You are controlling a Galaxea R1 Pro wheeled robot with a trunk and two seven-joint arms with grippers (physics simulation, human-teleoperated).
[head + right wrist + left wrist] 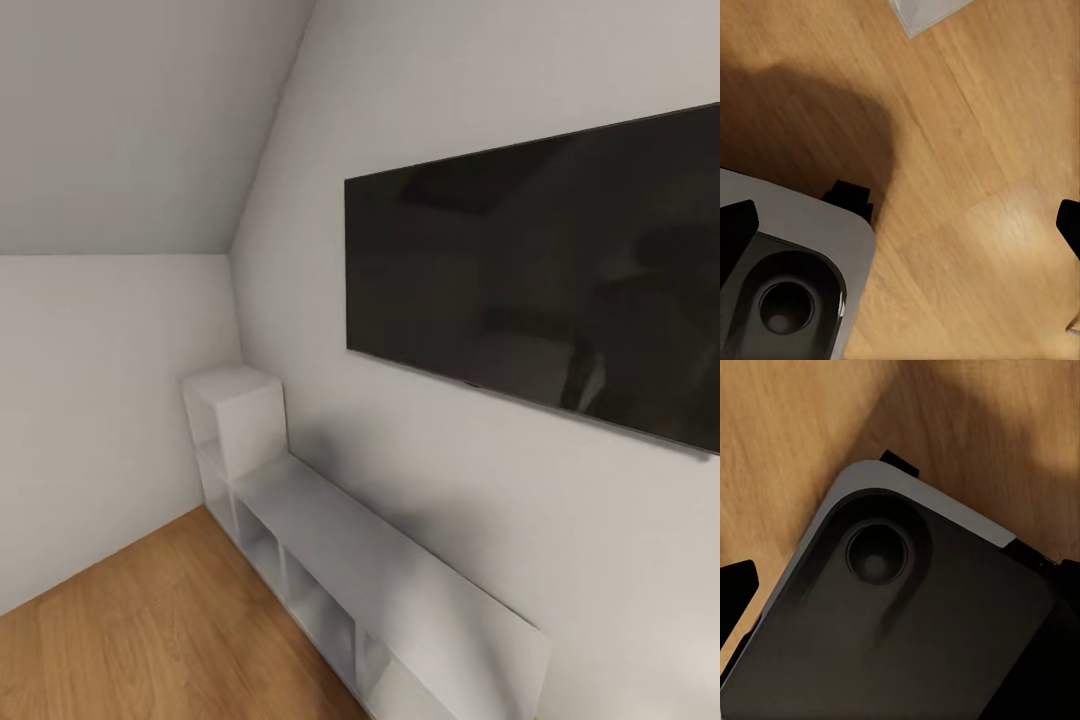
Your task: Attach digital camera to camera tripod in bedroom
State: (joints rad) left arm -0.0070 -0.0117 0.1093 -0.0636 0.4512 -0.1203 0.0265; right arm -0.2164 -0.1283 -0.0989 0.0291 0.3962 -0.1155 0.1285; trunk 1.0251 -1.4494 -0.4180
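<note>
Three views: I read them in turn, and none gives me the digital camera or the camera tripod, so I cannot place either.
Bedroom: white walls [110, 380] and a light wood plank floor [150, 630].
Shelving: a low white cube shelf unit [330, 560] runs along the wall, with a taller cube stack [235, 420] at the corner end.
Shelf contents: the open cubbies I can see into look bare; their depths are shadowed.
Wall screen: a large dark flat panel [540, 270] hangs above the low shelving.
Left wrist view: between the left gripper [900, 585] fingertips [735, 592] lies the robot's grey-and-black base [907, 622] with a round recess, over wood floor.
Left fingers: spread wide, nothing between them.
Right wrist view: the right gripper [904, 221] fingertips [735, 225] sit at the frame edges; a corner of the same base lies beside one tip, and floor planks between them.
Right fingers: spread wide, holding nothing.
Right wrist extra: a pale grey corner [922, 13] beyond the fingers, which I cannot identify.
</note>
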